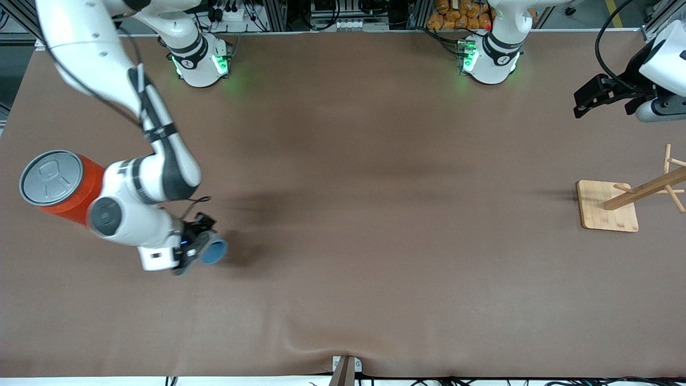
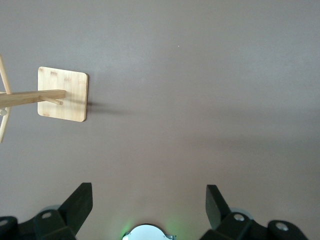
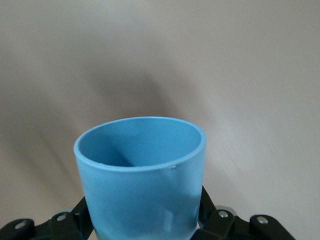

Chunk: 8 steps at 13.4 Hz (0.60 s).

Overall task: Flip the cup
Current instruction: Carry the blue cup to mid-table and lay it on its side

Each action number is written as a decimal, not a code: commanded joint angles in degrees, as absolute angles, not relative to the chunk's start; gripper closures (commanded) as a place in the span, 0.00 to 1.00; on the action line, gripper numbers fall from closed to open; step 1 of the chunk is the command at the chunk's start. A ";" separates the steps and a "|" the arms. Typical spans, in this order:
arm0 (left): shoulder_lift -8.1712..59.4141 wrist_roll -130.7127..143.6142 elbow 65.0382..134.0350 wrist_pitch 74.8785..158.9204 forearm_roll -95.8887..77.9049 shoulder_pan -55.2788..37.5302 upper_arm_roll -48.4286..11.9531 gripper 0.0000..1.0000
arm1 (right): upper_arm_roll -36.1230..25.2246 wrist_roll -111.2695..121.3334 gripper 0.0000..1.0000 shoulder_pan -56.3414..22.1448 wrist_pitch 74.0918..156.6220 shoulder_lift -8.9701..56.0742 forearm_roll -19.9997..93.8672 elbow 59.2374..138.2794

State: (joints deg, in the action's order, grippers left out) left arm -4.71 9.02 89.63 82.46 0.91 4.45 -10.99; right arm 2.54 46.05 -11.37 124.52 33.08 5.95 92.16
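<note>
The small light-blue cup [image 1: 214, 251] is held in my right gripper [image 1: 199, 246], above the brown table near the right arm's end. The cup lies tilted on its side, its open mouth turned partly toward the wrist camera. In the right wrist view the cup [image 3: 142, 180] fills the space between the black fingers [image 3: 210, 212], which are shut on its sides; its darker blue inside shows. My left gripper [image 1: 589, 99] waits open and empty above the table at the left arm's end; in the left wrist view [image 2: 148, 200] only bare table lies between its fingers.
A large orange can with a grey lid [image 1: 56, 185] stands by the right arm's elbow, close to the table edge. A wooden rack on a square bamboo base [image 1: 608, 206] stands at the left arm's end, also in the left wrist view [image 2: 62, 93].
</note>
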 commanded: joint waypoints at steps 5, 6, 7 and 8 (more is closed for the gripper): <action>-5.36 7.47 88.68 80.51 0.88 5.10 -10.81 0.00 | 2.29 58.53 0.40 -26.08 138.95 34.54 6.15 94.40; -5.27 7.47 88.59 80.51 0.88 5.10 -10.72 0.00 | 2.29 58.45 0.40 -29.24 139.13 35.59 5.89 93.96; -5.27 7.47 88.59 80.59 0.88 5.10 -10.72 0.00 | 2.20 58.10 0.40 -31.96 139.74 37.07 5.71 93.09; -5.19 7.47 88.59 80.60 0.88 5.10 -10.72 0.00 | 2.02 57.75 0.40 -34.95 141.05 38.57 5.19 92.90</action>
State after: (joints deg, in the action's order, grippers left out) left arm -4.81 8.93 89.22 81.66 0.91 4.58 -10.61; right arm 2.96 56.05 -30.06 138.05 35.97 5.73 93.83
